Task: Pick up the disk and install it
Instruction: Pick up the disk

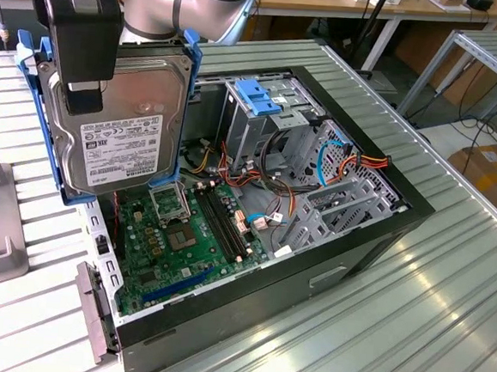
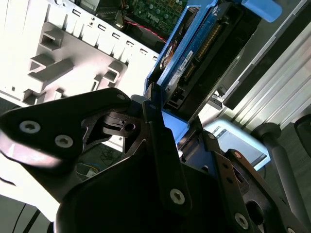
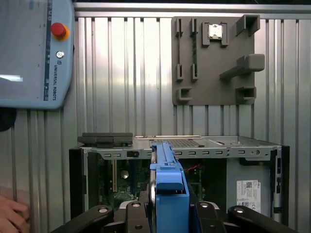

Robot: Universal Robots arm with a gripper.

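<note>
The disk (image 1: 123, 133), a grey-metal hard drive in blue carrier rails, hangs upright and slightly tilted above the open computer case (image 1: 347, 245), over the end at the exterior view's left. My gripper (image 1: 82, 95) is shut on it from above, one black finger across its labelled face. In the second wrist view the disk (image 2: 204, 53) sticks out beyond the gripper (image 2: 170, 111), its connector edge showing. In the first wrist view the disk's blue rail (image 3: 167, 184) stands edge-on in the gripper (image 3: 167, 216), above the case's green motherboard (image 1: 184, 233).
Inside the case a metal drive bay (image 1: 262, 127) carries a blue bracket, with orange and blue cables (image 1: 353, 164) beside it. A grey fixture plate (image 3: 214, 58) and a teach pendant (image 3: 34, 53) lie on the ribbed metal table (image 1: 412, 294). A person's hand (image 3: 12, 218) rests nearby.
</note>
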